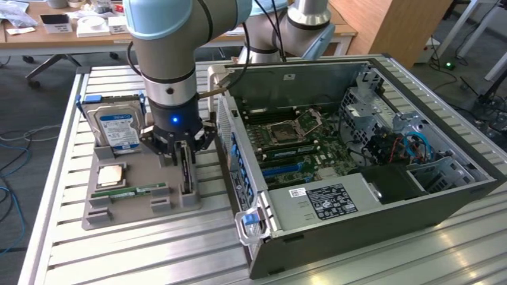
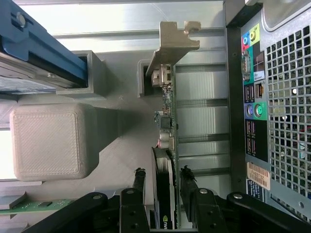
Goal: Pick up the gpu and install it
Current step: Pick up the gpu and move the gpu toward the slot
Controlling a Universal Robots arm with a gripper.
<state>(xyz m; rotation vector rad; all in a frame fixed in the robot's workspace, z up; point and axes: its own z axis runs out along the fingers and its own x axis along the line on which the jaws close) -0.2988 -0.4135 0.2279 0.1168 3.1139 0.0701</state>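
Grey plastic makes up the holder (image 1: 127, 218) that lies on the slatted metal table (image 1: 119, 261). We see the gpu (image 1: 187, 178) standing on its long edge in a slot along the holder's edge nearest the open computer case (image 1: 372, 202). The card is upright. Its dark fan side faces the holder's middle and its green board faces the case.

The gripper (image 1: 180, 159) is lowered over the card. In the wrist view its black fingers (image 2: 139, 182) stand one on each side of the gpu with a slim gap at either face, so we read them as parted around the card and not clamped on it. The card's pale metal bracket (image 2: 174, 41) sits at the end away from the fingers, just beside the case's rear panel of ports.

A hard drive (image 1: 119, 127) in a blue frame stands at the holder's far corner, away from the case. A processor (image 1: 111, 176) and a green memory stick (image 1: 130, 192) lie flat nearer the holder's middle.
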